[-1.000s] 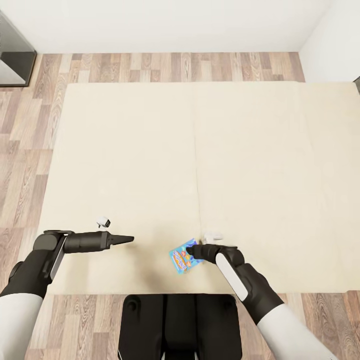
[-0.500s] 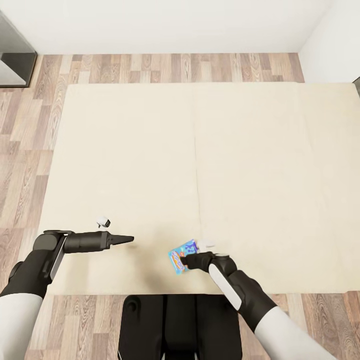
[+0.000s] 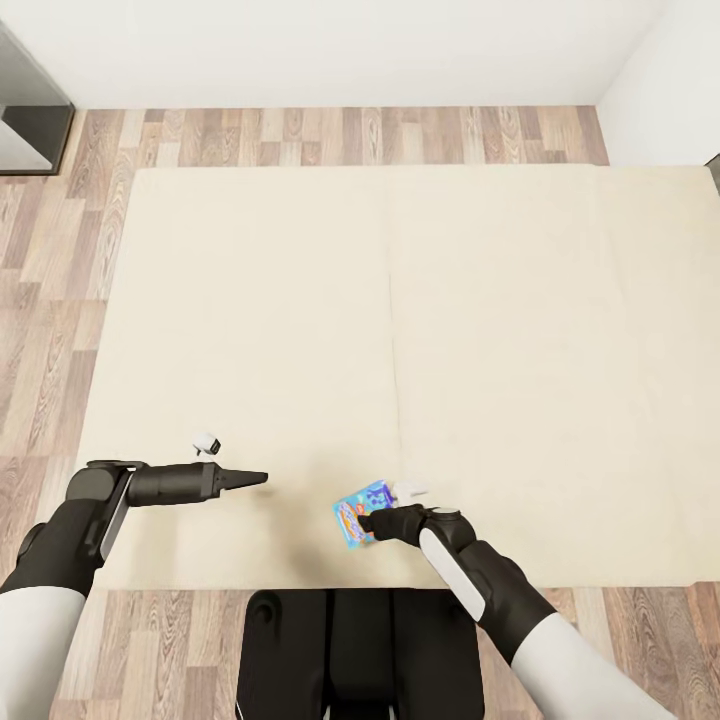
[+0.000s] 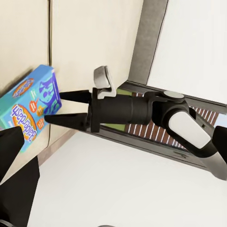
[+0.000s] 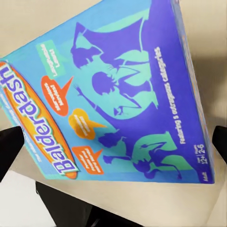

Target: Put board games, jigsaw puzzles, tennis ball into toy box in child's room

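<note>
A small, mostly blue board game [image 3: 356, 508] lies flat near the front edge of the bed [image 3: 400, 330], on its beige mattress. My right gripper [image 3: 366, 522] is at the game's near edge, open. In the left wrist view its two fingers stand apart at the box's [image 4: 33, 106] edge, the gripper [image 4: 64, 108] reaching in from the side. The right wrist view looks down on the printed lid [image 5: 113, 99], with a dark fingertip [image 5: 10, 144] at either side. My left gripper [image 3: 262, 479] hovers over the mattress to the left of the game, open and holding nothing.
Wood-plank floor [image 3: 50, 300] runs along the bed's left and far sides. A dark grey unit [image 3: 30, 120] stands at the far left against the white wall [image 3: 350, 40]. My dark base [image 3: 355, 650] sits against the bed's front edge.
My right gripper has drawn in a little toward my base and to the left, and the board game has slid slightly left with it. The left arm has not moved.
</note>
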{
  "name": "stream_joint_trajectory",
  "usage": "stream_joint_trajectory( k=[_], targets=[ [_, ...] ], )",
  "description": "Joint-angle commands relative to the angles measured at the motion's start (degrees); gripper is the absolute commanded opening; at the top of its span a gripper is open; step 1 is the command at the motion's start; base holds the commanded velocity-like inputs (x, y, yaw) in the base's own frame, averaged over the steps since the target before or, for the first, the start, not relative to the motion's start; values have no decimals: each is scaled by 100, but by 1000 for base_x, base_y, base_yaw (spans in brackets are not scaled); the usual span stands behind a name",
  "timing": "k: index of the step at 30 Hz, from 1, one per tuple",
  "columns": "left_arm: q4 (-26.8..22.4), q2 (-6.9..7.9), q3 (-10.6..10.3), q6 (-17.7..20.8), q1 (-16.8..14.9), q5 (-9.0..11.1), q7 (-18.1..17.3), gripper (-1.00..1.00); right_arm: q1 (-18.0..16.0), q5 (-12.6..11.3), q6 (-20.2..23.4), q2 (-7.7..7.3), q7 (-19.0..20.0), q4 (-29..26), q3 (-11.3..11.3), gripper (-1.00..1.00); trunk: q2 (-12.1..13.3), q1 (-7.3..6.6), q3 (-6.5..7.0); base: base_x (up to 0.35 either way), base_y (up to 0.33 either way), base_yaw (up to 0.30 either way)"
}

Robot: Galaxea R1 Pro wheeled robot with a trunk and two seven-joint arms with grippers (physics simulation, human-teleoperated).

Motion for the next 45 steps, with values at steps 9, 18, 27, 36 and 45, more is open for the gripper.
stream_joint_trajectory(
  k=[9, 18, 27, 36, 45],
  targets=[
    [-3, 1, 1, 60, -1, -21, -30, 100, -2, -72, 15, -9, 473, -3, -32, 100, -9, 3, -6, 0, 0, 0],
    [-3, 4, 3, 60, -1, -21, -30, 100, -3, -101, 15, 5, 759, 178, -60, 100, -9, 3, -6, 0, 0, 0],
    [-3, 9, 3, 60, -1, -21, -30, 100, -2, -107, 13, 16, 765, 318, -63, 100, -9, 3, -6, 0, 0, 0],
    [-3, 9, 3, 60, -1, -21, -30, 100, -2, -92, -5, 18, 763, 339, -64, 100, -9, 3, -6, 0, 0, 0],
    [-3, 6, 3, 60, -1, -21, -30, 100, -3, -84, -68, 17, 763, 337, -64, 100, -9, 3, -6, 0, 0, 0]
  ],
)
